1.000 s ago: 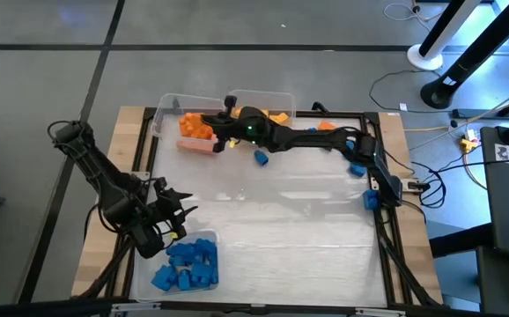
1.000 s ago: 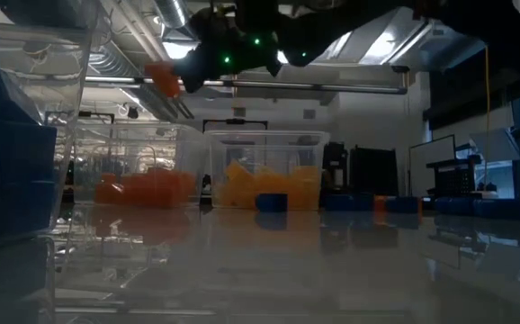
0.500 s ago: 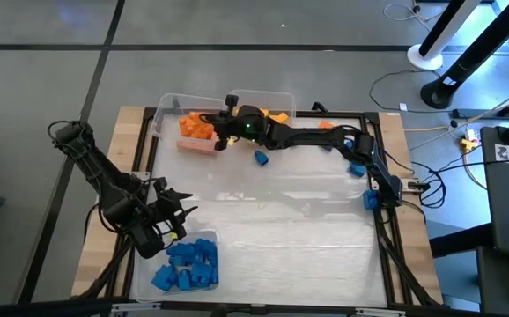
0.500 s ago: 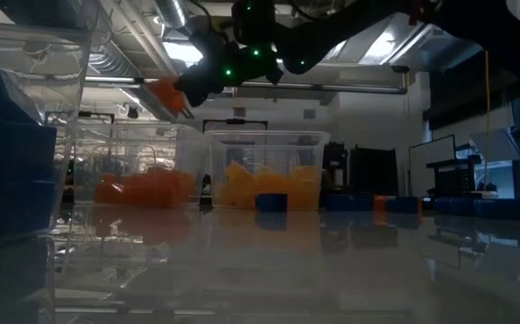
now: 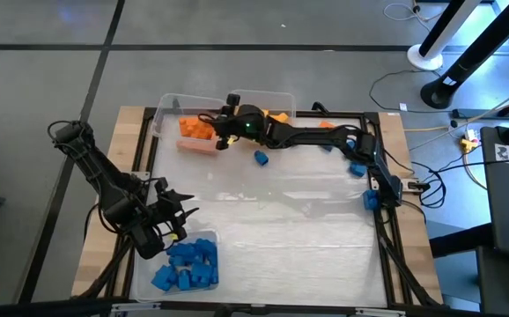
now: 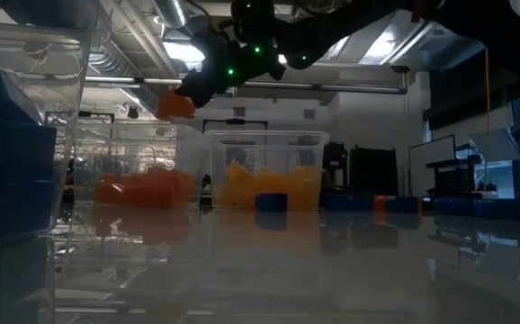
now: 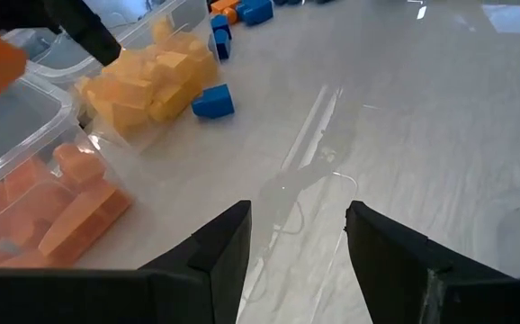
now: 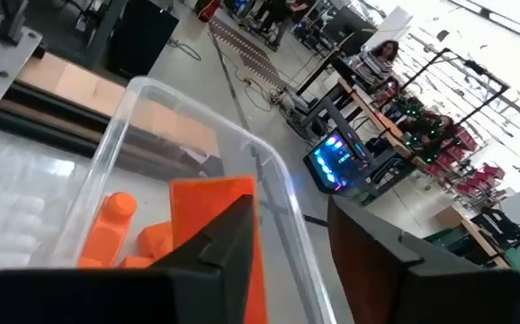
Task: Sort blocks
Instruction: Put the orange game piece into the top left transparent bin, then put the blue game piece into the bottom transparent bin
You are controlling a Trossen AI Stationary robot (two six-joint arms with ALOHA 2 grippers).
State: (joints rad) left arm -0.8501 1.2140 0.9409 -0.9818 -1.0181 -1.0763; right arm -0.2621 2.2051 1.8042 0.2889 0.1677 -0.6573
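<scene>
Lowered slightly, the right gripper (image 6: 183, 97) is opening its jaws to let go of an orange block (image 6: 175, 105), tilted.

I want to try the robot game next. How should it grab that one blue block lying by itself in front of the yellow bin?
Come straight down from above onto the lone blue block and pinch its two long flat sides. It lies flat on the bare table, apart from the yellow bin, so the jaws have room on both sides.

Your right gripper (image 6: 188, 90): dark, green lights, orange block (image 6: 175, 105) at tip. Orange blocks (image 5: 196, 129) fill one clear bin (image 5: 168, 110), yellow blocks (image 7: 147, 83) next, blue blocks (image 5: 187, 262) nearest bin. Stray blue block (image 5: 261, 158) on glossy pale table (image 5: 290, 220).
</scene>
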